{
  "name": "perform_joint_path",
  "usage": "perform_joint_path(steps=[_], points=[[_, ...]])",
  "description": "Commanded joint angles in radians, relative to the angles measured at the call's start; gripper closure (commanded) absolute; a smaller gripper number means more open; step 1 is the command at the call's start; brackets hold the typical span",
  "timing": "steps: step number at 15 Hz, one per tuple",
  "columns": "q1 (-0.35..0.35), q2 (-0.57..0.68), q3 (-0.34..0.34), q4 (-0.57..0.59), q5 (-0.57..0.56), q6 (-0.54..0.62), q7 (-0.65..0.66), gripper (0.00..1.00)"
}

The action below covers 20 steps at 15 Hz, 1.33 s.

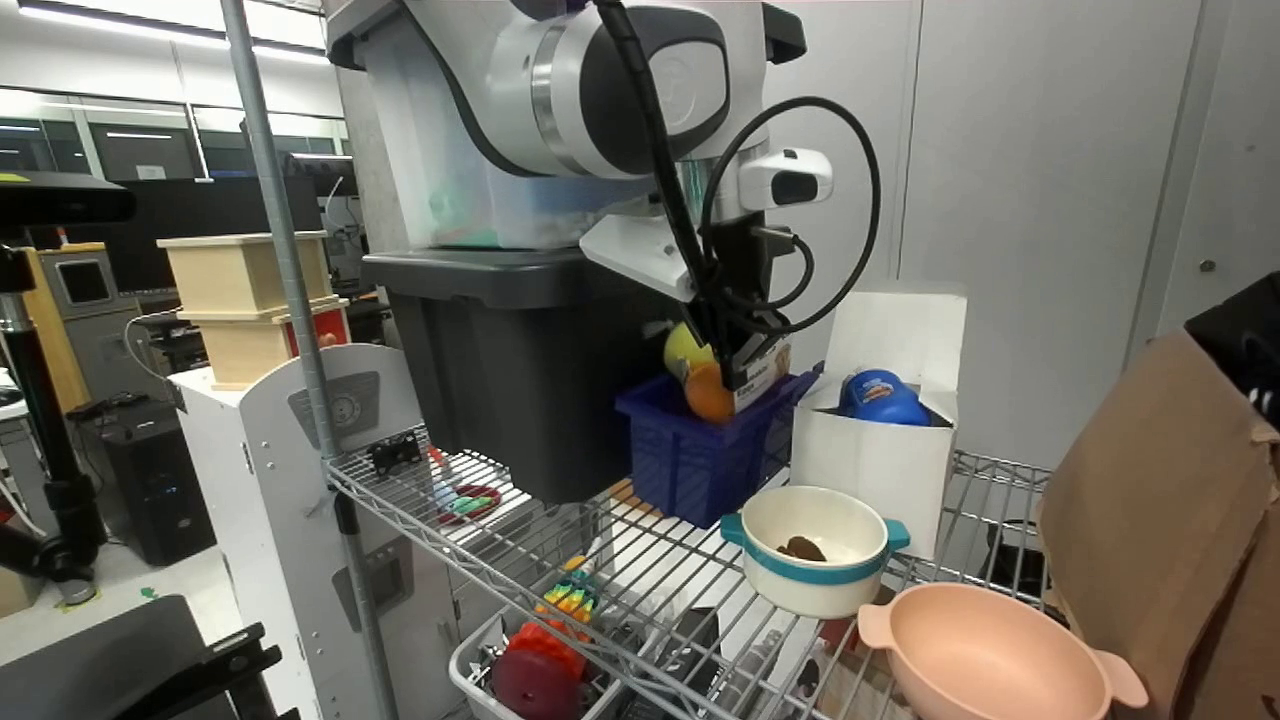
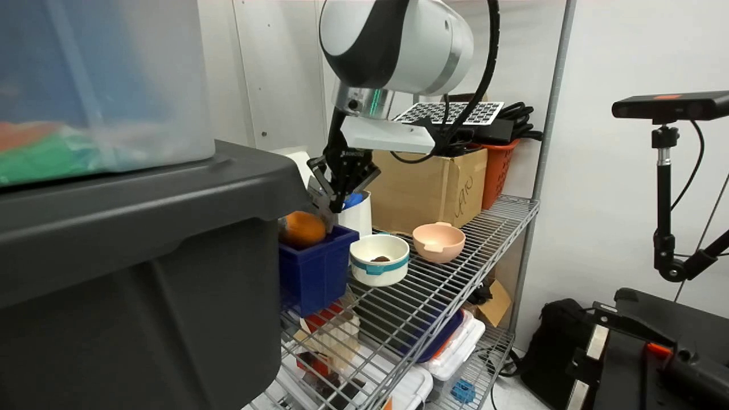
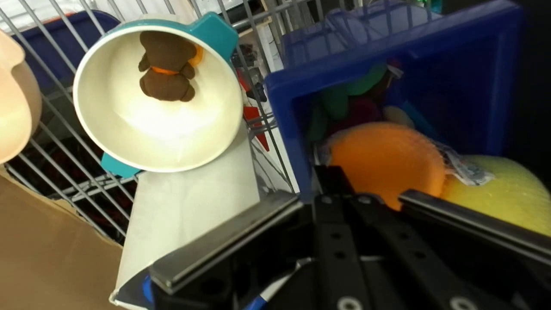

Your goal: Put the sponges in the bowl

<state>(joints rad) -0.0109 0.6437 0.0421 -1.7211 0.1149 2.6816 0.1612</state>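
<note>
The bundled sponges show an orange sponge (image 1: 710, 393) and a yellow-green sponge (image 1: 688, 347) at the top of the blue bin, with a white barcode tag (image 1: 762, 375) beside them. In the wrist view the orange sponge (image 3: 387, 159) lies over the bin's opening and the yellow one (image 3: 499, 189) reaches past its side. My gripper (image 3: 329, 174) points down with its fingers together, shut on the bundle's clear wrapping or tag; the exact grip is hidden. A cream bowl with teal handles (image 1: 815, 530) holds a brown plush toy (image 3: 168, 66). A peach bowl (image 1: 1000, 650) stands beside it.
The blue bin (image 1: 690, 470) holds more soft toys. A tall black tote (image 1: 520, 380) stands against it. A white box (image 1: 875, 475) with a blue item stands behind the cream bowl. A brown cardboard box (image 1: 1150, 520) is beyond the peach bowl. Everything stands on a wire shelf (image 2: 444, 302).
</note>
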Motion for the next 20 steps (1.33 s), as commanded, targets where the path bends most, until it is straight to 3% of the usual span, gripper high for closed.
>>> perform_joint_path(steps=[1,20], points=[[-0.035,-0.064,0.042,-0.018,0.059,-0.016,-0.060,1.00],[-0.106,-0.248,0.108,-0.034,0.274,-0.086,-0.218,1.00]])
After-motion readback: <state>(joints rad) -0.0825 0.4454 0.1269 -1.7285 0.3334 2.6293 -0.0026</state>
